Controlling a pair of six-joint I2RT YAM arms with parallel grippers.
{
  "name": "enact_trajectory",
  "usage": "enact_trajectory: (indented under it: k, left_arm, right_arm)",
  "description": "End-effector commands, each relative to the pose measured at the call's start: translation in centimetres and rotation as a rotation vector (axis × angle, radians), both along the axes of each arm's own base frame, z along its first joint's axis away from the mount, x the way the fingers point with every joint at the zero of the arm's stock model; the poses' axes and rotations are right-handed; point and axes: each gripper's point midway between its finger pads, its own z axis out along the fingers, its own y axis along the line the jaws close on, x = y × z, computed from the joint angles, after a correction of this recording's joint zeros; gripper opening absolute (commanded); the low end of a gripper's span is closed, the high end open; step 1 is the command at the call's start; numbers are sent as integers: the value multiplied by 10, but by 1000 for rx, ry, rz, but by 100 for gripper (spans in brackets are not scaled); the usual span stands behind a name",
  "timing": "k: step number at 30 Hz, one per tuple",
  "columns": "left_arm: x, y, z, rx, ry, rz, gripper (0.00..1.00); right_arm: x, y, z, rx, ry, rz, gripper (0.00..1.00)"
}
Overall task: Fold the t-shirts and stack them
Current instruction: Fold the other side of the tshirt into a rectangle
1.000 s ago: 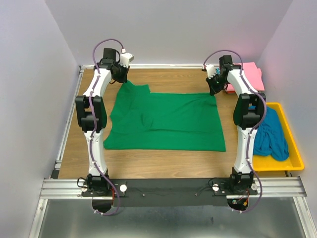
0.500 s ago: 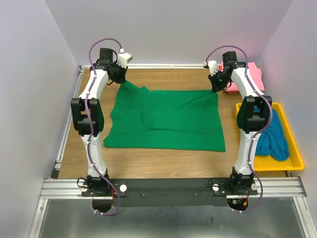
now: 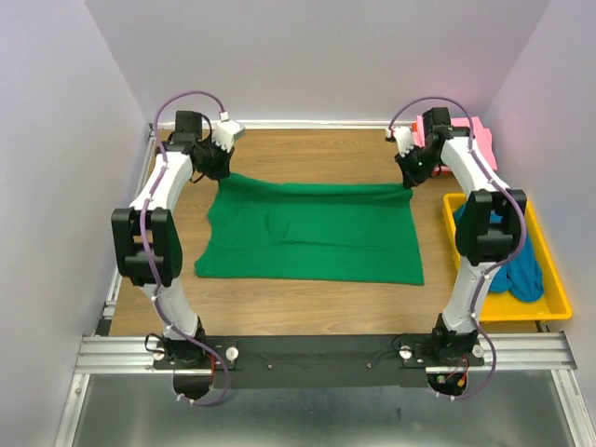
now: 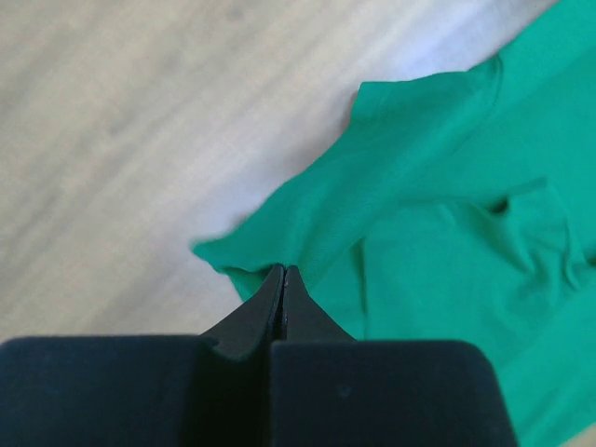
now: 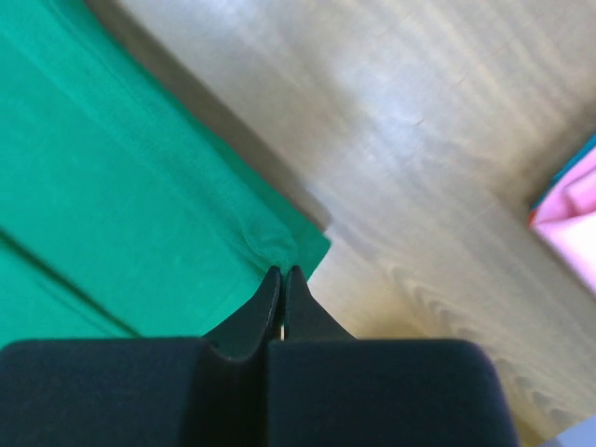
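Note:
A green t-shirt lies spread across the middle of the wooden table. My left gripper is shut on its far left corner and holds that edge off the table. My right gripper is shut on its far right corner and also holds it raised. The far edge of the shirt hangs taut between the two grippers. A folded pink t-shirt lies at the far right; it also shows in the right wrist view. A teal-blue t-shirt lies bunched in the yellow tray.
The yellow tray stands along the table's right edge, beside the right arm. White walls close in the table at the back and both sides. Bare wood shows behind the green shirt and in front of it.
Both grippers have lifted the green shirt's far corners and drawn them toward the near side. The left sleeve that stuck out at the back is now pulled in, and the far edge is straight.

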Motion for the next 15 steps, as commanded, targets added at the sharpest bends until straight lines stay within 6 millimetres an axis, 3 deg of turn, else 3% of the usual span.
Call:
enact_trajectory:
  k: [1, 4, 9, 15]
  left_arm:
    - [-25, -3, 11, -1, -36, -54, 0]
    - [-38, -1, 10, 10, -34, -64, 0]
    - [-66, 3, -9, 42, 2, -81, 0]
    - [-97, 5, -50, 51, 89, -78, 0]
  right_arm:
    - [-19, -2, 11, 8, 0, 21, 1]
    - [-30, 0, 6, 15, 22, 34, 1]
    - [-51, -1, -9, 15, 71, 49, 0]
    - [-61, 1, -28, 23, 126, 54, 0]
